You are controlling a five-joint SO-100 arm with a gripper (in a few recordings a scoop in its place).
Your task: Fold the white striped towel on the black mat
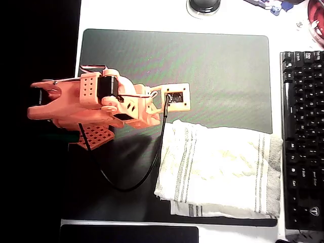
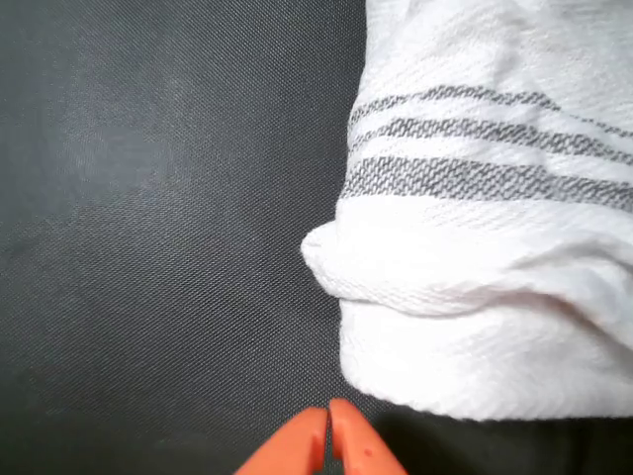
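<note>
Pressing together at the bottom edge of the wrist view, the two orange plastic fingertips of the gripper [image 2: 328, 435] are seen clenched with nothing between them, poised over the bare mat just beside the near corner of the cloth. Whether the tips touch the mat cannot be told. The white striped towel [image 2: 485, 257], a soft cream-white woven cloth with a coarse ribbed weave and three grey bands across it, is shown there with a rolled, doubled edge bulging toward the fingertips. The black mat [image 2: 148, 228], a matte dark grey sheet with a fine diagonal texture, is seen beneath both.

In the overhead view, the orange arm with its perforated plates and the gripper [image 1: 169, 109] is reached in from the left, its wrist camera frame held above the upper left corner of the white striped towel [image 1: 223, 169]. The towel is laid folded as a wrinkled rectangle on the lower right part of the black mat [image 1: 177, 66], with a lower layer showing along its bottom edge. A thin black cable [image 1: 152, 167] is looped from the wrist across the mat, close to the towel's left edge. A black keyboard [image 1: 302, 136] is placed just beside the mat's right edge, and the towel's right edge is brought close to it. A round dark object [image 1: 204, 5] is seen on the white table [image 1: 243, 20] above the mat.
</note>
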